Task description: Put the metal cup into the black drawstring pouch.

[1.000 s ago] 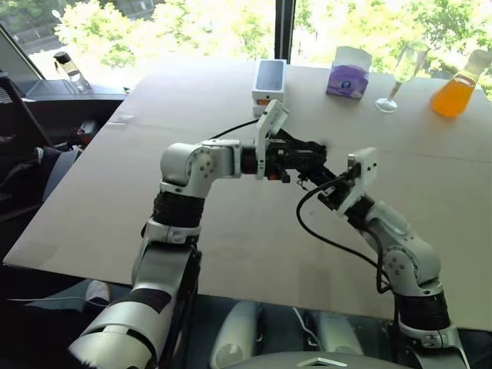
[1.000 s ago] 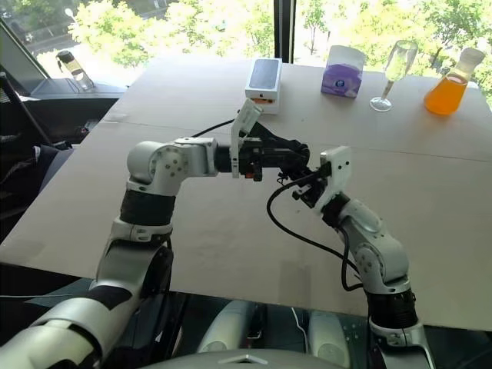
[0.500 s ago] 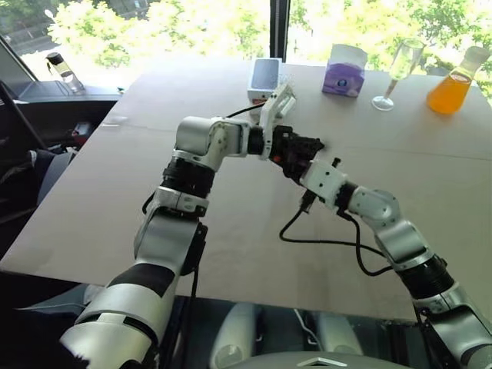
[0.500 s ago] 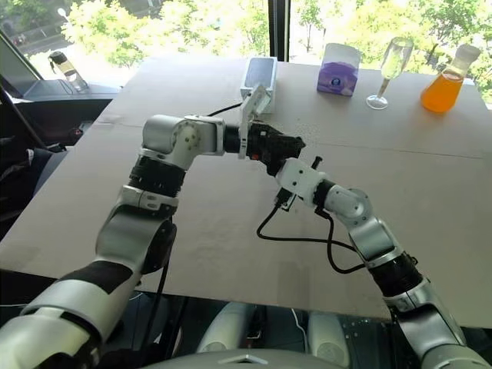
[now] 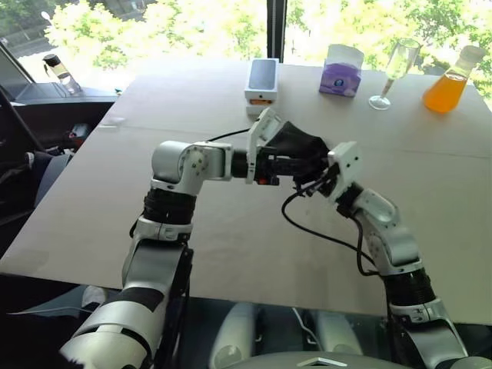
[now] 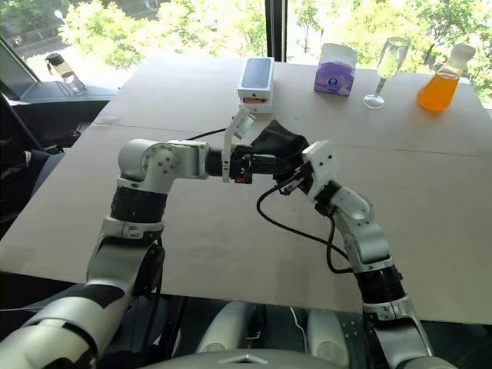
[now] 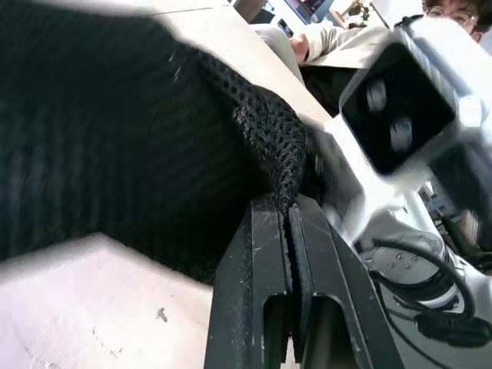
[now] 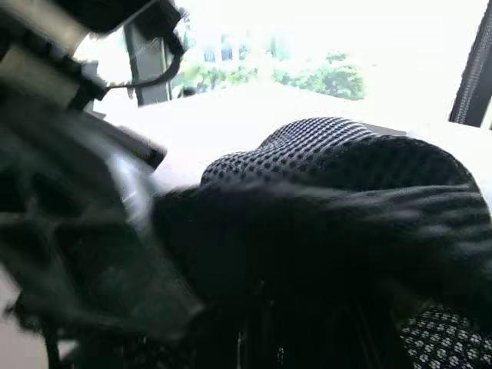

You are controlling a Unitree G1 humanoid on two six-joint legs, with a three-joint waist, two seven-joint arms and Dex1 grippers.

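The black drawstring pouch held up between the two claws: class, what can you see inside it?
Nothing inside shows. The black drawstring pouch hangs above the table, its mesh fabric pinched in the shut left claw. The cloth hides its contents, so whether the metal cup is in there cannot be told.

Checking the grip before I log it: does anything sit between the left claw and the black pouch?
Nothing visible does. The left claw is shut directly on the mesh edge of the black drawstring pouch, held up above the table.

Black drawstring pouch (image 7: pixel 261 131): matt open-mesh cloth; table (image 5: pixel 100 207): smooth, matt, pale.
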